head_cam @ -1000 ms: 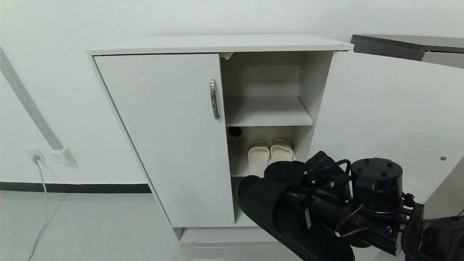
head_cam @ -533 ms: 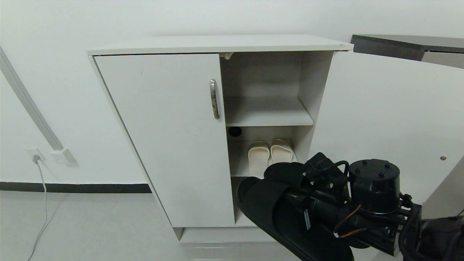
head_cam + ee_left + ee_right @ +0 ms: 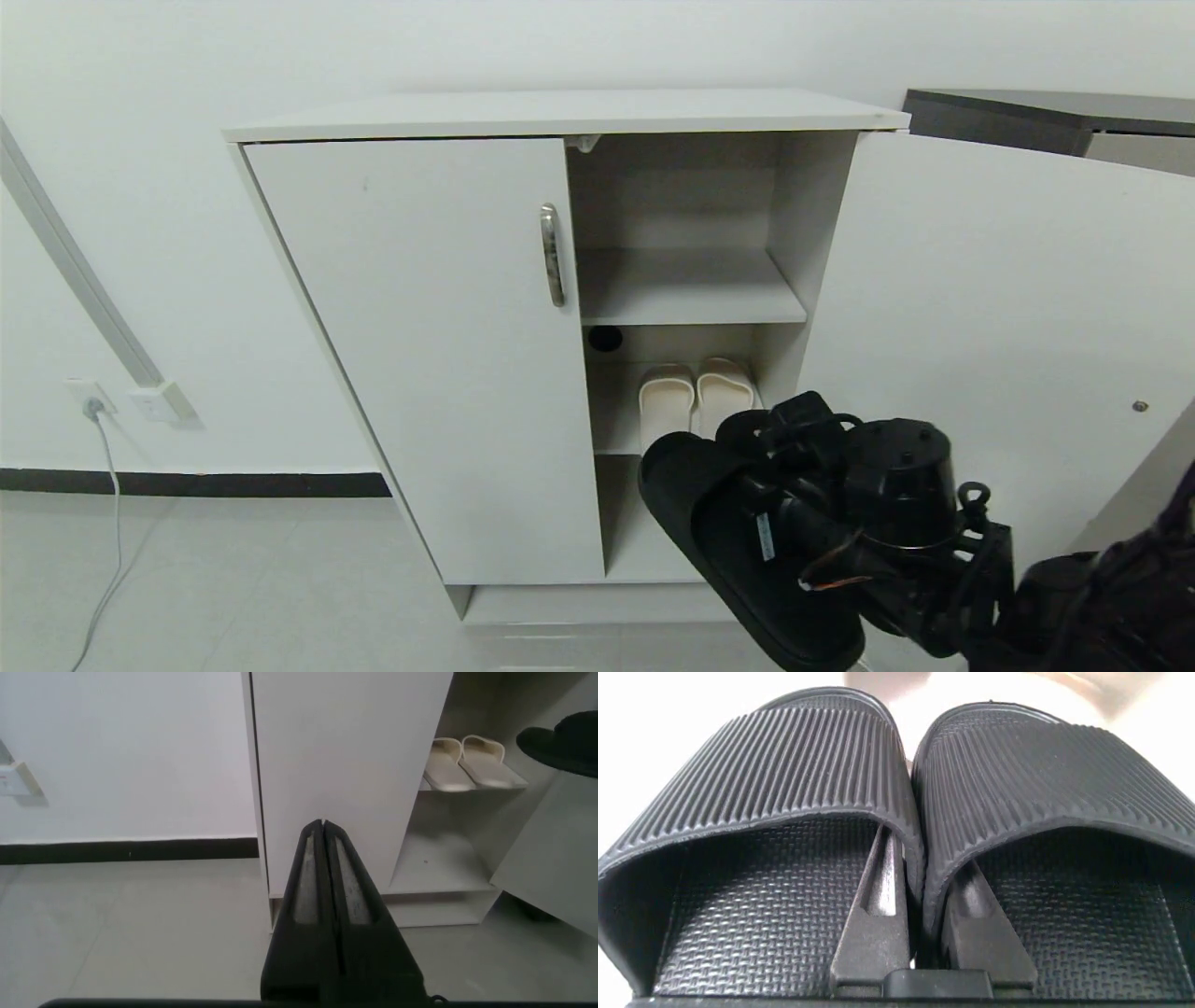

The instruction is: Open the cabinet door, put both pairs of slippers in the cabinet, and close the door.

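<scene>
Black foam-rubber, ribbed across the straps and pebbled on the footbeds: that's the pair of black slippers (image 3: 747, 551) your right gripper (image 3: 924, 901) is carrying. One finger sits inside each slipper, and the two pinch the touching inner walls together under the straps, so both ride as one bundle.

Right now they hang tilted, toes toward the cabinet (image 3: 560, 112), just in front of the open half. They're about level with the cream slippers (image 3: 695, 392) that already sit side by side, and above the bottom shelf (image 3: 644, 546). The right door (image 3: 980, 299) is swung wide and the left door (image 3: 420, 355) is shut.

My guess is these are light and squishy, not fragile at all. The catch is that soft walls flex, so the pair could pivot or sag at the heels if you swing fast. The ribbing probably helps the hold. I'd keep the grip where it is, go in toes first, and only let go once the soles are flat on the shelf.

Your left gripper (image 3: 323, 873) is closed on nothing, fingers pressed together, well off to the side.
</scene>
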